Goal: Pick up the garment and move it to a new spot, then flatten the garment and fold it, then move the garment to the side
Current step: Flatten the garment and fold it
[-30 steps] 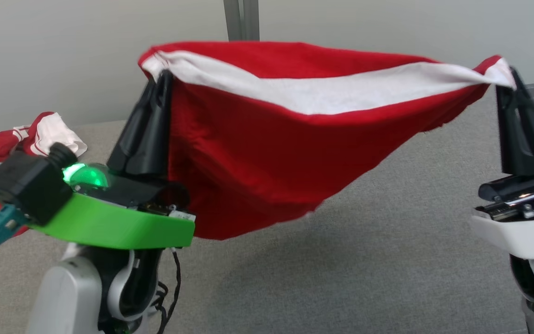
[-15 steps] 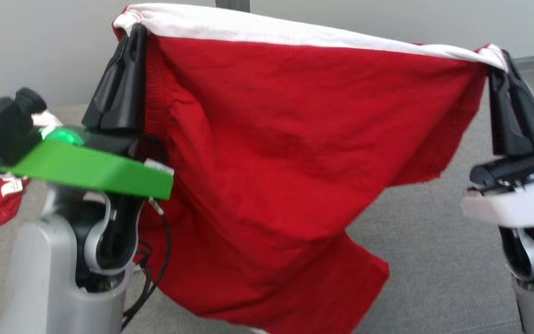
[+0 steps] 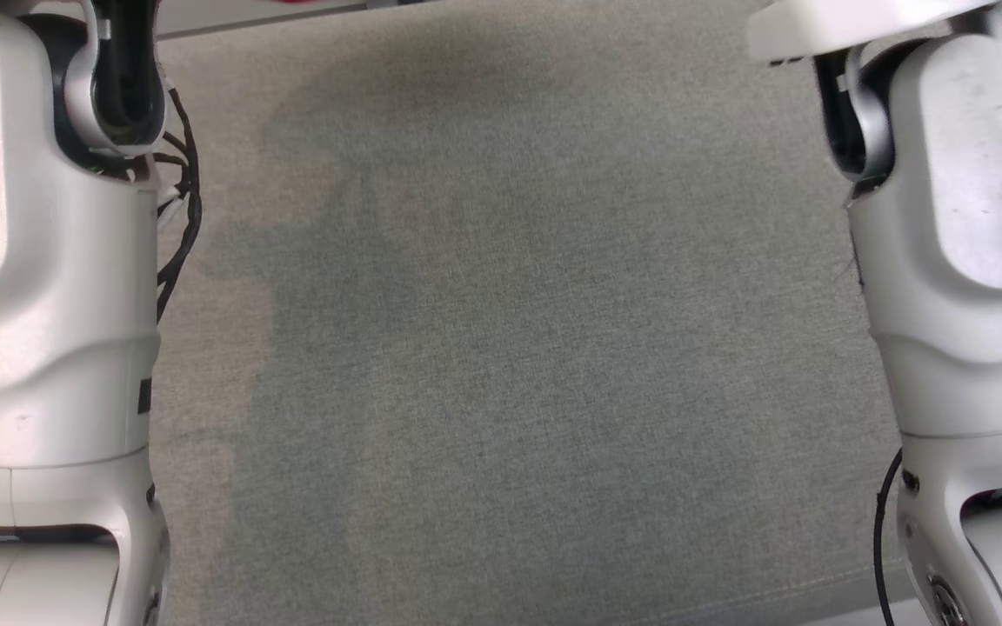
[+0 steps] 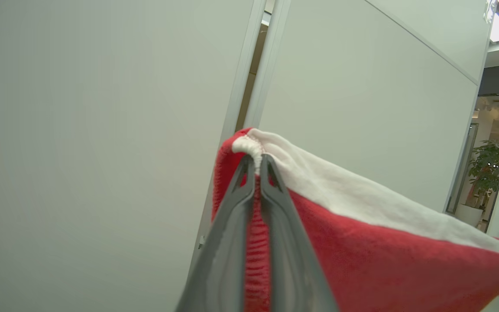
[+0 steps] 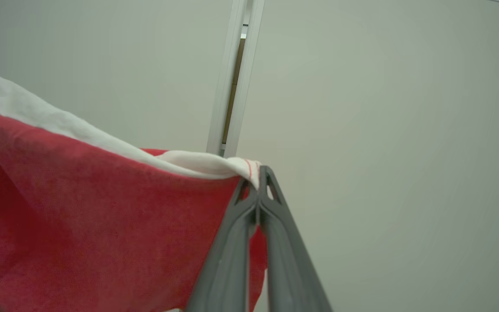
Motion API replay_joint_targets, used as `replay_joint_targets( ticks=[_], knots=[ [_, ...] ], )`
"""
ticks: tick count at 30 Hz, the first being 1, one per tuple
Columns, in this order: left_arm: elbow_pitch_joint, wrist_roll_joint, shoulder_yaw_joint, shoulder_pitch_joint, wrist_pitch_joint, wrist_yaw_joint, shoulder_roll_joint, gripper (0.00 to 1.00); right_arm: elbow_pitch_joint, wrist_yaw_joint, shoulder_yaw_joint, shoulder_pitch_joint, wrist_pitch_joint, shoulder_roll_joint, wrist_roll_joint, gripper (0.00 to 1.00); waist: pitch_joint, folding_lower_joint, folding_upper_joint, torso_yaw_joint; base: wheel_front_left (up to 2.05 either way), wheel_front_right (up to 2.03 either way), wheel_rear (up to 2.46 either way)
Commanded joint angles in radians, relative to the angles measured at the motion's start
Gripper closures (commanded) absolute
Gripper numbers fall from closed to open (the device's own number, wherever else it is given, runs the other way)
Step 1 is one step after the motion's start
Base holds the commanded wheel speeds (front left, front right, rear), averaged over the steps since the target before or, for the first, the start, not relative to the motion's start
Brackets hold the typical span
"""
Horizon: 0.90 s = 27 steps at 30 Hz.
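Holding garment by top corners: left fingers, right fingers.

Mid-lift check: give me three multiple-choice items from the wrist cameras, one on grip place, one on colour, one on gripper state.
1. Where does the left gripper hold the garment?
A) a corner of its band
B) the middle of the red panel
C) the bottom hem

2. What colour is the band?
A) blue
B) white
C) black

3. The right gripper is:
A) open
B) shut on nothing
C) shut on the garment

Answers: 1 A, the gathered band end is pinched there; 2 B, it runs white above the red; 3 C, the garment's other band corner is clamped in it.
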Motion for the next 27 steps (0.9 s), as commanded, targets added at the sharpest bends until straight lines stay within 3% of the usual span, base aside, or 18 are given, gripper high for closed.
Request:
replay_joint_targets(
  ticks=[1,7,12,20,27],
  knots=[
    [0.041,-0.001,0.003,-0.001,-0.027,-0.006,-0.005,1.00,0.036,0.000,0.013,0.002,-0.009,0.008,0.000,1.00,0.122,0.0000,0.0000,-0.032,0.00,0.00,0.00],
    [0.183,-0.017,-0.031,0.105,-0.122,-0.053,-0.030,1.00,0.117,0.000,0.074,0.106,-0.016,0.017,0.047,1.00,0.172,0.0000,0.0000,-0.016,0.00,0.00,0.00],
    [0.161,-0.057,-0.042,0.270,-0.152,-0.077,-0.051,1.00,0.054,0.000,0.086,0.250,-0.016,0.017,0.072,1.00,0.145,0.0000,0.0000,-0.004,0.00,0.00,0.00],
    [-0.147,-0.062,-0.009,0.590,-0.152,-0.086,-0.063,1.00,-0.219,0.000,0.015,0.537,-0.016,0.013,0.028,1.00,0.034,0.0000,0.0000,0.025,0.00,0.00,0.00],
    [-0.386,-0.143,-0.076,0.873,-0.152,-0.026,-0.063,1.00,-0.477,0.000,-0.081,0.824,-0.015,0.016,0.001,1.00,-0.107,0.0000,0.0000,0.039,0.00,0.00,0.00]
  ],
)
